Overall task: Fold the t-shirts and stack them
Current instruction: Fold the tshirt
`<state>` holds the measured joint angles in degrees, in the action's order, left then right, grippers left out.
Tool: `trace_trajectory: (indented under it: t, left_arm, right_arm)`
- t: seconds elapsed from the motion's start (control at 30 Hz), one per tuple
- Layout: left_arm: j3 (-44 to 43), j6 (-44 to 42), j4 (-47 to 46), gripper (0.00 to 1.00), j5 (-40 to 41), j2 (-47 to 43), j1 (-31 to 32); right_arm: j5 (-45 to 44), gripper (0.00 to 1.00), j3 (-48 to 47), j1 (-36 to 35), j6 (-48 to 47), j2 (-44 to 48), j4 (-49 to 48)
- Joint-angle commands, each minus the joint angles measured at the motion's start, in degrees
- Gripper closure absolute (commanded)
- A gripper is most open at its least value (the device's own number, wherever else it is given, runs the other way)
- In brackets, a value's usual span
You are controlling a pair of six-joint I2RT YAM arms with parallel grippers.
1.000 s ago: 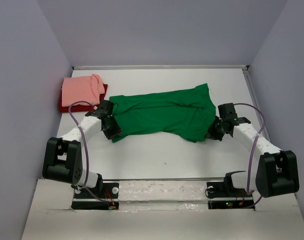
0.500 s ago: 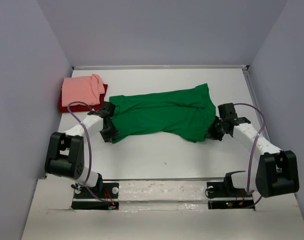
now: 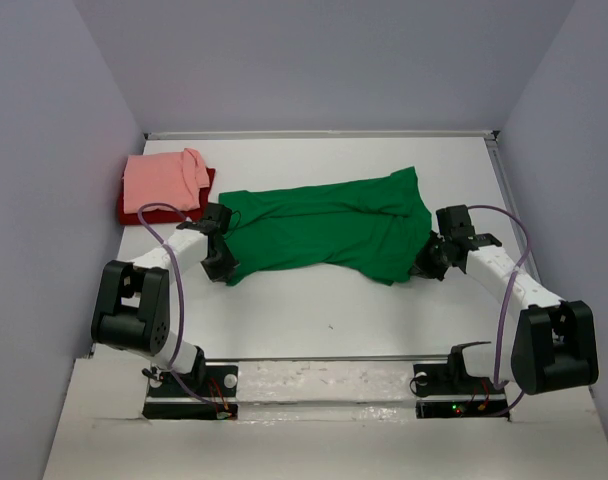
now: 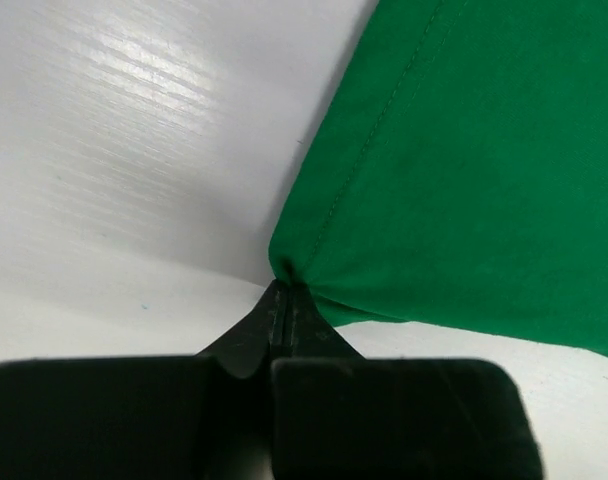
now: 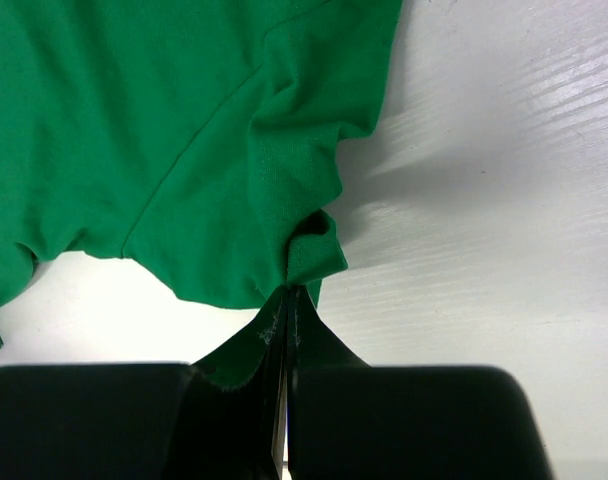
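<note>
While the left tool (image 4: 284,288) is clenched on the lower-left corner of the green shirt (image 3: 324,228) and the right tool (image 5: 286,292) pinches its right edge, that shirt lies spread mid-frame on the tabletop (image 3: 334,315). At upper left, the pink shirt (image 3: 164,180) sits folded atop the dark red shirt (image 3: 127,212); folding and stacking the green one seems left.

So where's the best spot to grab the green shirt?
By its two ends, low from the outer sides. The green shirt lies spread flat and wide, so only its thin edges can be pinched. The left claw is shut on the left hem corner, the right claw on the right end's bunched edge.
</note>
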<state>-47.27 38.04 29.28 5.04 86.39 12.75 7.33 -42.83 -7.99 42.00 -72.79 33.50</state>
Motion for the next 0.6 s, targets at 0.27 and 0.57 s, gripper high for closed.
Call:
trace_trajectory:
  t: [0.27,0.57]
  left_arm:
    - [-5.99,-2.53,3.77,1.00,1.20,-7.02,0.25]
    - [-10.65,-3.32,6.67,1.00,0.85,-8.43,0.17]
  right_arm:
    - [-7.06,1.00,-3.66,-1.15,-0.16,3.18,2.88]
    - [-14.36,1.00,-9.72,-1.15,-0.42,4.06,6.93]
